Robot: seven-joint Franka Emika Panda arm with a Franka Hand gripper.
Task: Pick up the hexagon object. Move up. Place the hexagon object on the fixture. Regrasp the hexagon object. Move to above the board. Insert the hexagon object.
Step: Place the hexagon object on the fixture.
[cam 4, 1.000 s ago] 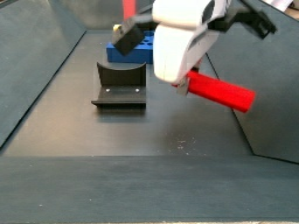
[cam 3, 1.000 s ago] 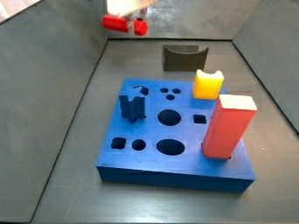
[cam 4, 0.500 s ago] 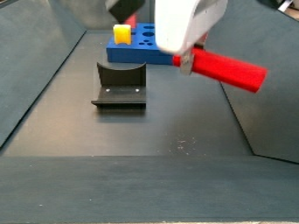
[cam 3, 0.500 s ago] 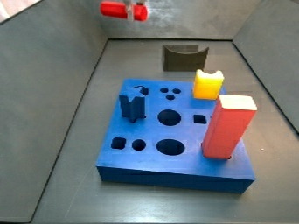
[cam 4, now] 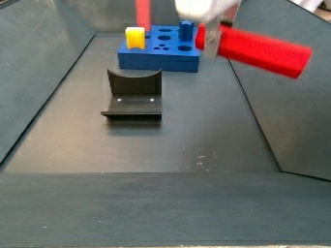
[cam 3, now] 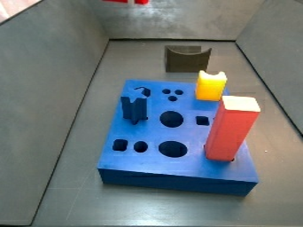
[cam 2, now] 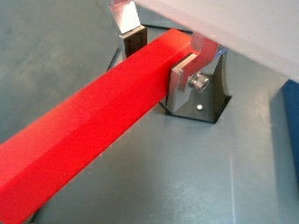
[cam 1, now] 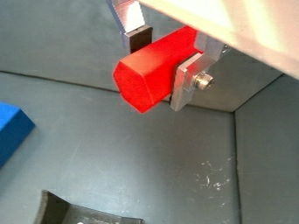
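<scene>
My gripper is shut on the hexagon object, a long bright red rod held across the jaws. In a wrist view the hexagon object sticks far out to one side of the gripper. A side view shows the hexagon object high above the floor, under the gripper at the frame's top. Only a red sliver of the hexagon object shows in a side view. The dark fixture stands on the floor below, apart from the rod. The blue board lies further off.
A yellow block and a tall red-orange block stand in the board. The fixture sits behind the board near the back wall. Grey sloping walls enclose the floor. Board and yellow block lie beyond the fixture.
The gripper has risen with the hexagon object in it; in a side view it has nearly left the top edge. Board, blocks and fixture have not moved.
</scene>
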